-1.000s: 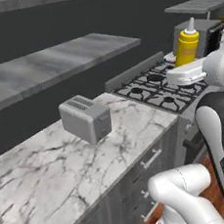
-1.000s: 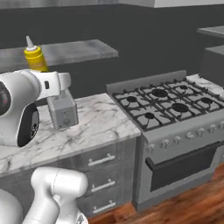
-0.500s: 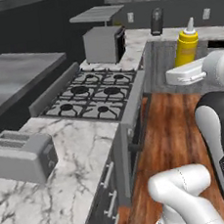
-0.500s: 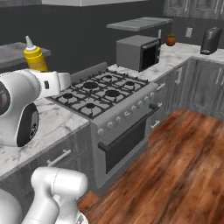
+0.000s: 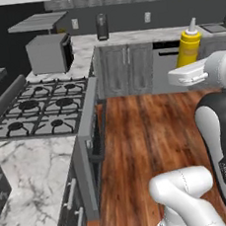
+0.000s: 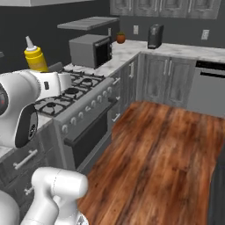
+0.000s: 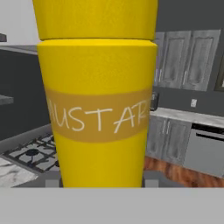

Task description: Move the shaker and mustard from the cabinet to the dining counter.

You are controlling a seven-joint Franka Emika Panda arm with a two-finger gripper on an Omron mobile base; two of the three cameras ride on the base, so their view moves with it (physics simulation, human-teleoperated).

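- We see the mustard [image 5: 189,47] upright at the upper right of the left base frame, poking up behind the white arm; in the right base frame it [image 6: 34,57] stands at the upper left.
- In the hand frame the mustard [image 7: 98,94] fills the centre, its label reading across the middle, pressed right up against the gripper [image 7: 101,183].
- The jaws close on the mustard at its base, partly parted by its width.
- A gas stove [image 5: 37,108] sits at the left of the left base frame, a microwave [image 5: 48,53] just above it.
- Wood floor [image 6: 162,154] spreads across the lower right of the right base frame.
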